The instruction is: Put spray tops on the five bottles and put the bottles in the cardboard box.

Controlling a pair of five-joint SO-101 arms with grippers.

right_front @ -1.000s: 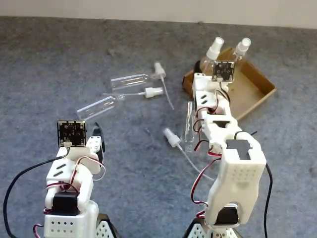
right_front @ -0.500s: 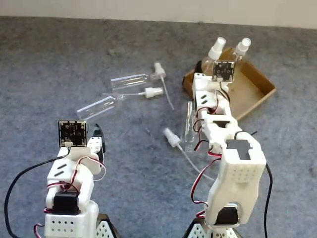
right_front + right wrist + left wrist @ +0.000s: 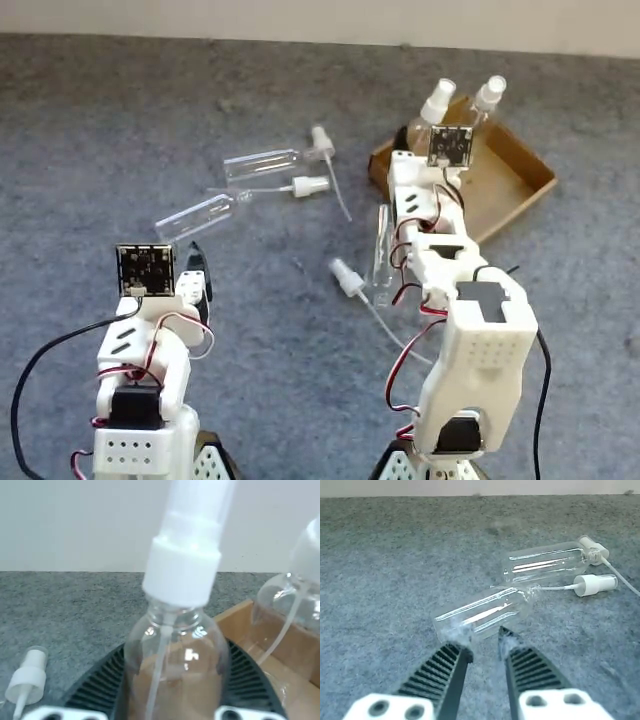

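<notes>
Barely anything has shifted: the right gripper [image 3: 175, 682] is part open around an upright clear plastic bottle with a white spray top [image 3: 175, 645] at the 10 o'clock edge of the brown cardboard box [image 3: 515, 185], which sits at 1 o'clock on the grey tabletop [image 3: 100, 120]. At 7 o'clock, the left gripper [image 3: 481, 644] hovers with its fingers nearly shut, just short of an uncapped clear bottle [image 3: 482, 611] lying on its side.
</notes>
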